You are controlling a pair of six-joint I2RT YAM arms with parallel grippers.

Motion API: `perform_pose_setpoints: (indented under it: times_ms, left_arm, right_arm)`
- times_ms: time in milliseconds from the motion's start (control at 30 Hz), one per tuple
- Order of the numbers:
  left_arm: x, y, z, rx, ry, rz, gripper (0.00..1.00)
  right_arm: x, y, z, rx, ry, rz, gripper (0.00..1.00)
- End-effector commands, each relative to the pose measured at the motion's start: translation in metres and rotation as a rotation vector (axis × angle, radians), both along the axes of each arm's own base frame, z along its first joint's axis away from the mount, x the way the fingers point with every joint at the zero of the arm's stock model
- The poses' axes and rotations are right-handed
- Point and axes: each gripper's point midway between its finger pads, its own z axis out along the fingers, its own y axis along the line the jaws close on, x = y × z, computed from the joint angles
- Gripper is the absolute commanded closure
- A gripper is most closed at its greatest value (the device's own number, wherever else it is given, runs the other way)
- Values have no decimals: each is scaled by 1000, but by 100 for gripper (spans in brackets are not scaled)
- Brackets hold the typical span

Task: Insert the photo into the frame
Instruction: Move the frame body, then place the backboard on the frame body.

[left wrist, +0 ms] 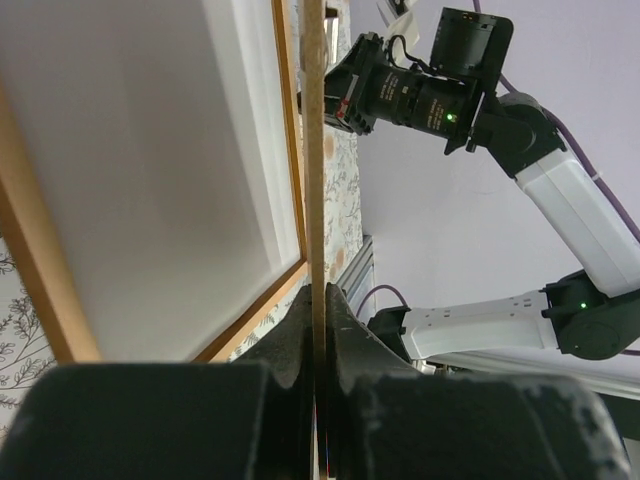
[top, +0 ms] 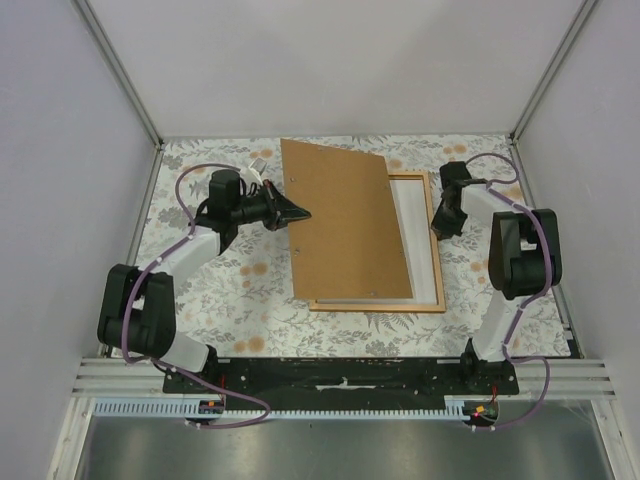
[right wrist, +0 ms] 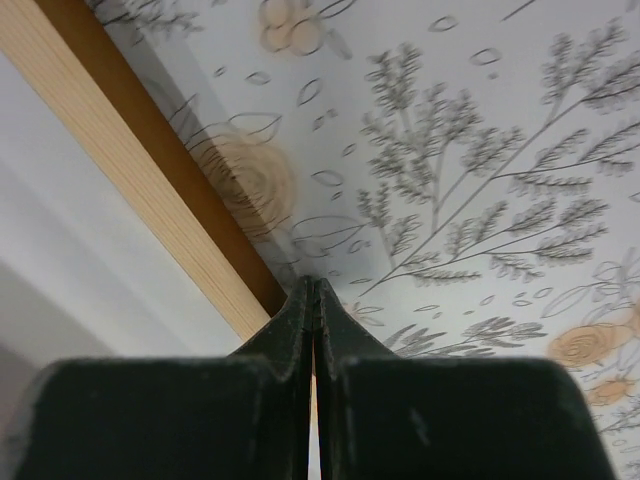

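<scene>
The frame [top: 378, 306] lies flat on the flowered tablecloth, right of centre. A plain white sheet [top: 421, 240] fills it, probably the photo with its white back up; no printed side shows. A brown backing board [top: 345, 220] slants over the frame's left part, with its left edge raised. My left gripper [top: 300, 213] is shut on that raised edge, and the left wrist view shows the board's thin edge [left wrist: 314, 150] between the jaws [left wrist: 318, 295]. My right gripper [top: 437, 228] is shut on nothing. Its tips [right wrist: 316, 285] rest on the cloth against the frame's right rail [right wrist: 150, 190].
The flowered tablecloth [top: 230, 280] covers the table. Grey walls with aluminium posts [top: 158, 140] close the back and sides. A white connector and cables [top: 258, 172] sit behind the left wrist. The right arm [left wrist: 420, 90] shows beyond the board in the left wrist view.
</scene>
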Motion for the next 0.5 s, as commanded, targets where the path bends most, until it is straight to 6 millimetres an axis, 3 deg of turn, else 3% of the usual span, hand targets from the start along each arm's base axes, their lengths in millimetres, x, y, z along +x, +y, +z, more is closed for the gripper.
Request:
perform_pose_setpoints:
  times_ms: [0,467]
  left_arm:
    - [3,-7,13,-28,-92,-64,98]
    - [27,-21,1,-55,-77,-150,98]
  right_arm:
    - [5,26,12,49,-53,30,100]
    - [12,38,24,91,-103,109,100]
